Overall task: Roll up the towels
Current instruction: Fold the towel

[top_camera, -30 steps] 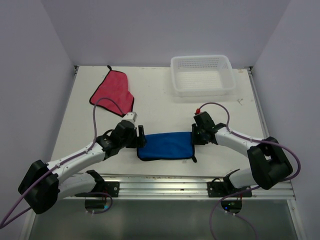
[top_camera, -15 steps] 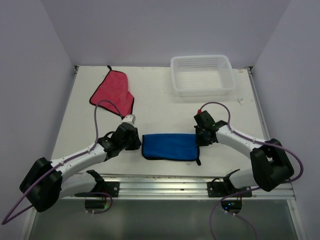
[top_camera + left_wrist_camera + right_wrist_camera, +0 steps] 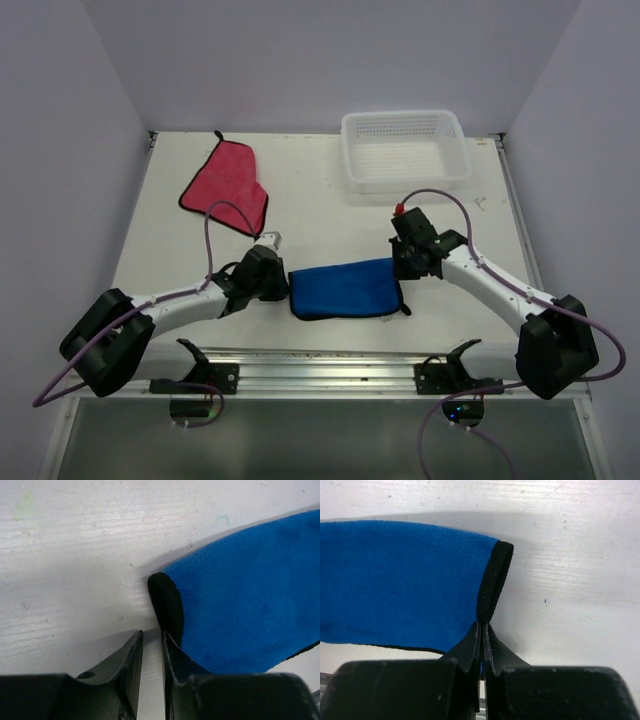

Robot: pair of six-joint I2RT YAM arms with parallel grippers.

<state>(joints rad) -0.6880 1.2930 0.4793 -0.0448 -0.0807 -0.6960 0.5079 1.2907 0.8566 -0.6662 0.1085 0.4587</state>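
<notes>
The blue towel (image 3: pixel 345 288) lies folded into a flat band at the near middle of the table, between my two grippers. My right gripper (image 3: pixel 405 262) is shut on the dark edging at its right end, as the right wrist view shows (image 3: pixel 483 624), with the blue cloth (image 3: pixel 400 580) stretching left. My left gripper (image 3: pixel 278 283) sits at the towel's left end. In the left wrist view its jaws (image 3: pixel 151 632) stand narrowly apart with bare table between them. The towel's dark edge (image 3: pixel 167 605) touches the right fingertip. The pink-red towel (image 3: pixel 225 183) lies flat at the far left.
A white mesh basket (image 3: pixel 400 116) stands at the far right of the table. A metal rail (image 3: pixel 320 365) runs along the near edge in front of the arm bases. Purple walls close in the left, right and back.
The blue towel has shifted right with the right gripper. The left gripper came off the towel's left end, then moved right and is back at that end.
</notes>
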